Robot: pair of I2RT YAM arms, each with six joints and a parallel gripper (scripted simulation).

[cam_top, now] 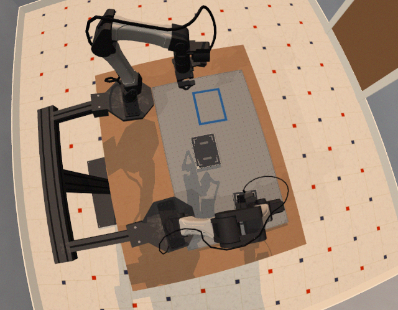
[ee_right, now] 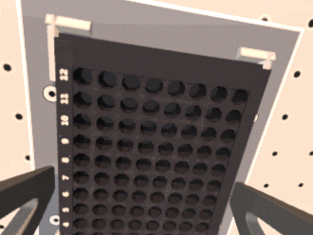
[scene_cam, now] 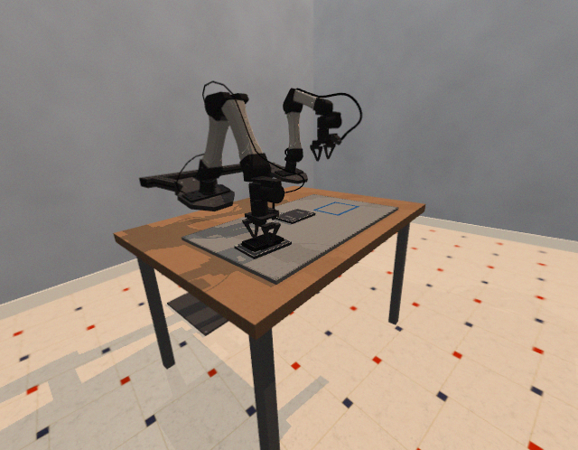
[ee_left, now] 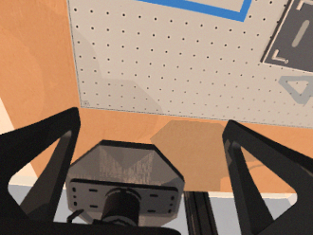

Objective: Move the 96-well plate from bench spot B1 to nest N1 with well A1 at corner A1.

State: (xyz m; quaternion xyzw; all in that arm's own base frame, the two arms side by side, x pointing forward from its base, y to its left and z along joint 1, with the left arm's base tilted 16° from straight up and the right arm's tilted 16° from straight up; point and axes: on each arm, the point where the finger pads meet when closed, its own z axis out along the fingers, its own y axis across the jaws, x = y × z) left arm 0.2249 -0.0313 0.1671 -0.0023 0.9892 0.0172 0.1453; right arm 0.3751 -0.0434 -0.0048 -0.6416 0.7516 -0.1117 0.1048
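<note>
From the blue outline (cam_top: 206,90) (scene_cam: 326,212) (ee_left: 190,9), the plate (cam_top: 240,199) (scene_cam: 263,241) (ee_right: 152,152) is seated toward five o'clock in the top view, its long edges flanked by the wide-open, unloaded right claw (scene_cam: 261,236) (ee_right: 146,177); the left claw (cam_top: 186,87) (scene_cam: 323,158) (ee_left: 155,121) is spread, empty

Open air separates the right fingers from both long sides of the plate (ee_right: 142,137); pale corner locators (ee_right: 71,25) flank its far end.
</note>
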